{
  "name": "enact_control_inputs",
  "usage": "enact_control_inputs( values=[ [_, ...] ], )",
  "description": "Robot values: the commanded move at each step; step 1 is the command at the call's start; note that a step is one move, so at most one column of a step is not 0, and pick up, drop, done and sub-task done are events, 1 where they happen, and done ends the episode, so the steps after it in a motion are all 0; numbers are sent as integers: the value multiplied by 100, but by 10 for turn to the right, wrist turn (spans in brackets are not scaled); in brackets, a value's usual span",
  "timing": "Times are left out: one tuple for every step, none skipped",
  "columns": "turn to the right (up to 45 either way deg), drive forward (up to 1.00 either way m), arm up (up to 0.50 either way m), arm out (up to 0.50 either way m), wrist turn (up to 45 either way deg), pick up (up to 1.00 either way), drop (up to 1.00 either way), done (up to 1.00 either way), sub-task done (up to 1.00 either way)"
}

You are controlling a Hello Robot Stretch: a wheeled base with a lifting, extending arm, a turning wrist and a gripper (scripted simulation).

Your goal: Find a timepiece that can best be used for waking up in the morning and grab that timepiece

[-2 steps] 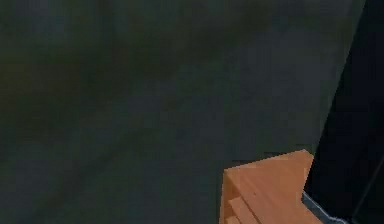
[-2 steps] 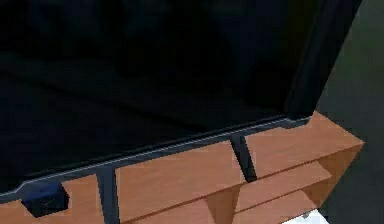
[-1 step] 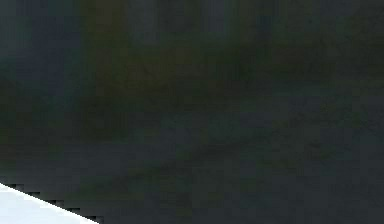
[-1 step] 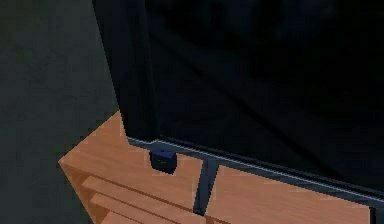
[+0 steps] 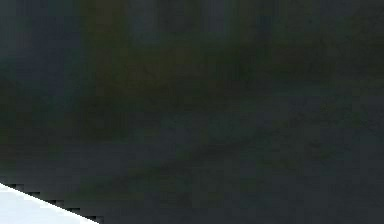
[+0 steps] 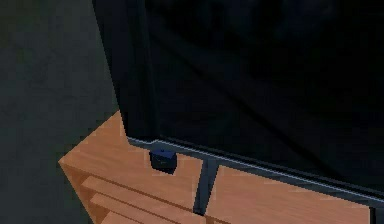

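In the arm side view a small dark boxy thing (image 6: 163, 158) with a bluish face sits on a wooden cabinet top (image 6: 110, 160), right under the lower left corner of a large black screen (image 6: 260, 80). Its shape is too small to name. A dark slanted strut (image 6: 205, 186) runs from the screen's bottom edge down to the wood.
The forward view is taken up by a dark, flat surface (image 5: 200, 100) very close ahead, with a pale wedge (image 5: 25, 208) at the bottom left corner. In the arm side view a dark wall (image 6: 50, 70) stands left of the cabinet, whose open shelves (image 6: 110, 200) show below.
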Motion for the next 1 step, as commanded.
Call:
enact_control_inputs(
  values=[
    [0, 0, 34, 0, 0, 0, 0, 0, 0]
  ],
)
